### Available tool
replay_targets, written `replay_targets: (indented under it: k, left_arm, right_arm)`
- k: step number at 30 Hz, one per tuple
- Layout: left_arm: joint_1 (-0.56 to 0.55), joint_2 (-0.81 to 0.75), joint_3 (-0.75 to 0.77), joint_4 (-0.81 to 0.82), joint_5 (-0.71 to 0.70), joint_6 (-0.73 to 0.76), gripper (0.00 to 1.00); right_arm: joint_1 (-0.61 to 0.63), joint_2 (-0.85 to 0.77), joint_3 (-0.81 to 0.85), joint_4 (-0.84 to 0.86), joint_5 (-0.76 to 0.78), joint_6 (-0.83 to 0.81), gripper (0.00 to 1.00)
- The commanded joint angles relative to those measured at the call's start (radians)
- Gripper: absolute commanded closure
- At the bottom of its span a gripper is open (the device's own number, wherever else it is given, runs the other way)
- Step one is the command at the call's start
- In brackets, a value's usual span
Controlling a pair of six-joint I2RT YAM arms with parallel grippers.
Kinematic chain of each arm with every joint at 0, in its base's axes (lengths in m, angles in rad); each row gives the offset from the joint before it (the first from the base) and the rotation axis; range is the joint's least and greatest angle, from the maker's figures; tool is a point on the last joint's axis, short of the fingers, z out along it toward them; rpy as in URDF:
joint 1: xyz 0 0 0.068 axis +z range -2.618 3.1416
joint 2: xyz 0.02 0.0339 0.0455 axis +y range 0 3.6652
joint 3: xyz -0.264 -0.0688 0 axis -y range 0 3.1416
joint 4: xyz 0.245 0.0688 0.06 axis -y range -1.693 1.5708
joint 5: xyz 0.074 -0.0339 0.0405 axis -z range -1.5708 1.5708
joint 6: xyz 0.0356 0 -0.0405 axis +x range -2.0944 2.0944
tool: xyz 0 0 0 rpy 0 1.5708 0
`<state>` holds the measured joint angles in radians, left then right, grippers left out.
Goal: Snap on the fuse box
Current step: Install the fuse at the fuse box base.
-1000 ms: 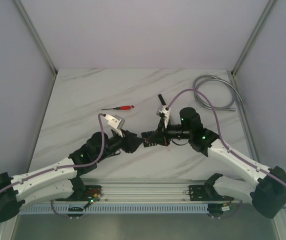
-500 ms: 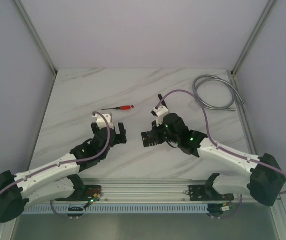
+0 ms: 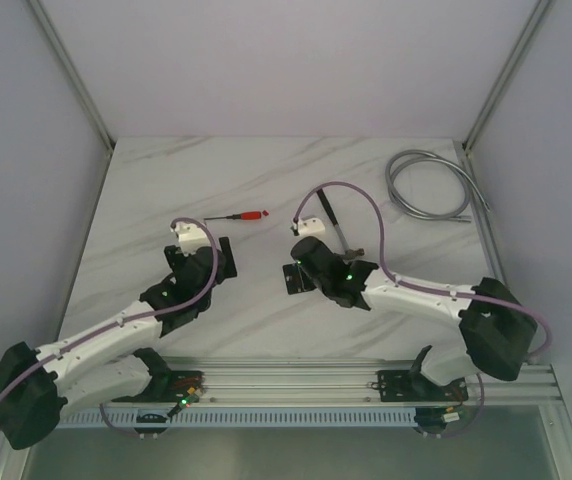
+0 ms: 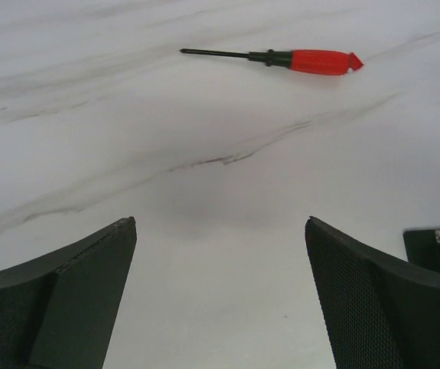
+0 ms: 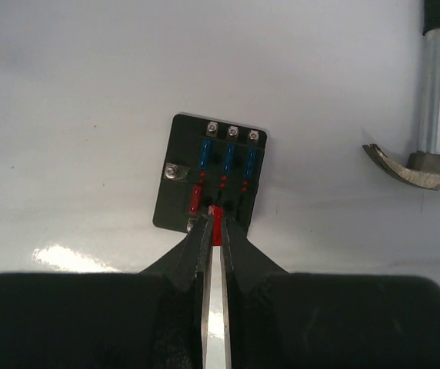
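The fuse box [image 5: 212, 173], a small black block with three blue fuses and one red fuse in its slots, lies flat on the marble table [image 3: 166, 190]. It also shows in the top view [image 3: 292, 278] and at the right edge of the left wrist view [image 4: 435, 240]. My right gripper [image 5: 216, 231] is shut on a small red fuse [image 5: 217, 211], its tip at the box's middle near slot. My left gripper [image 4: 220, 223] is open and empty, low over bare table to the left of the box [image 3: 221, 255].
A red-handled screwdriver [image 3: 238, 216] lies beyond the left gripper and also shows in the left wrist view [image 4: 312, 60]. A hammer [image 5: 428, 165] lies right of the fuse box. A coiled grey cable [image 3: 431, 185] sits at the back right.
The two grippers were together at the fuse box. The left arm has drawn back to the left with its jaws open. The right arm has swung round and now points down at the box.
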<state>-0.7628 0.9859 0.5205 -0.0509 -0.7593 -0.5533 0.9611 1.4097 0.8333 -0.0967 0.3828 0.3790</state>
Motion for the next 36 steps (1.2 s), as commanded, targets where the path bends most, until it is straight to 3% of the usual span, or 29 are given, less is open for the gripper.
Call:
replay_targets:
  k: [1,15,36]
  left_arm:
    - [0.042,0.005,-0.009,-0.042,-0.003,-0.037,0.0]
    - [0.085,-0.001,-0.013,-0.061,0.025,-0.06,0.0]
    - [0.093,0.008,-0.008,-0.061,0.041,-0.06,0.0]
  right_arm:
    - [0.03,0.061,0.072,-0.054,0.132,0.048,1.0]
    - [0.056,0.225,0.157,-0.14,0.199,0.083,1.0]
    - [0.057,0.276,0.188,-0.14,0.184,0.075,1.0]
